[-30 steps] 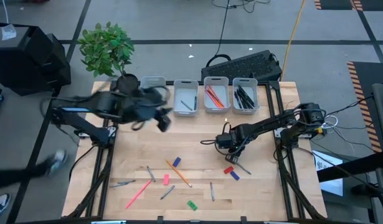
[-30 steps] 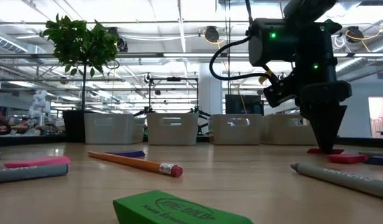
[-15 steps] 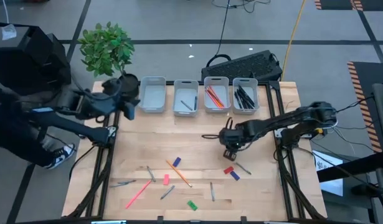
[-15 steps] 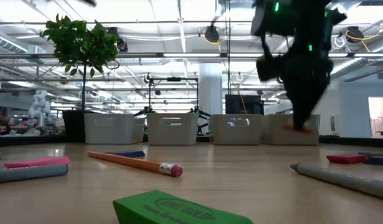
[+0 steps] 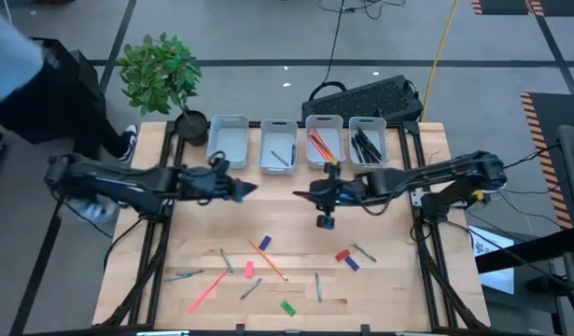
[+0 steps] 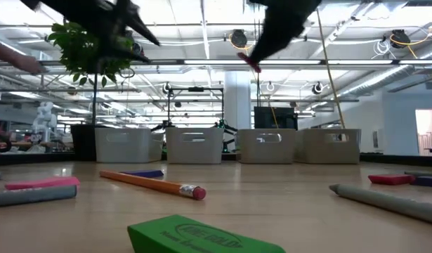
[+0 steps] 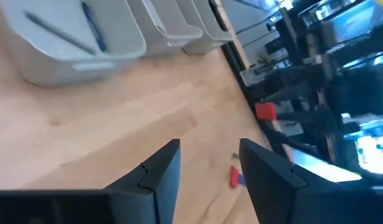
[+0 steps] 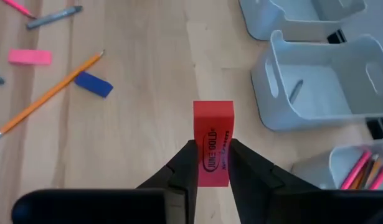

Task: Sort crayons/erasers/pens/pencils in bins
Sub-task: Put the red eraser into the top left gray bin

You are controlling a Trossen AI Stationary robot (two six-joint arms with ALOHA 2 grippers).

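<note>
While airborne, right gripper (image 8: 210, 163) pinches red eraser (image 8: 213, 142).

The desk (image 5: 389, 280) is pale planked wood, smooth and matt. The bins (image 5: 230, 140) look like smooth, faintly glossy plastic. The red eraser (image 8: 213, 142) is matt, rubbery, with printed lettering.

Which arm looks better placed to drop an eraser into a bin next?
The right. The right gripper is already shut on a red eraser, raised above the table near the row of bins. The left gripper is open and holds nothing, so it would first need to pick something up.
</note>
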